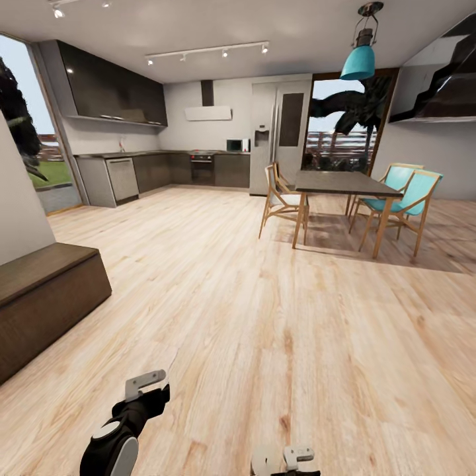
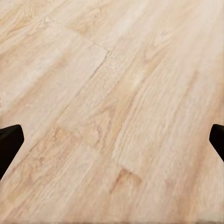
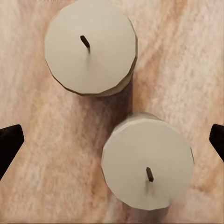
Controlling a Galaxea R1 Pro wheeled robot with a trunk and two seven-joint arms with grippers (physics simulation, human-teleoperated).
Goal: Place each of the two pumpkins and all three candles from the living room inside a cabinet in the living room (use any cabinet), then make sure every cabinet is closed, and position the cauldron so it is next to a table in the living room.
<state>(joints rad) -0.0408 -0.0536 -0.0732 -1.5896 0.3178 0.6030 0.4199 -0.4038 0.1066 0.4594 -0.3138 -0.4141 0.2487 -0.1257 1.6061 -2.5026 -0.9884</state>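
Two candles (image 3: 91,46) (image 3: 147,161) on plank floor (image 1: 264,317) | kitchen beyond | both hands spread, empty

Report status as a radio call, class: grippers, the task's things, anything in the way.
Left gripper open over bare plank floor. Right gripper open above two stubby beige candles, standing apart. Dark brown wood cabinet at left, nothing blocking.

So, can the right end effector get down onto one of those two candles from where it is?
Probably yes: the right end effector is open above both upright candles, with nothing between.
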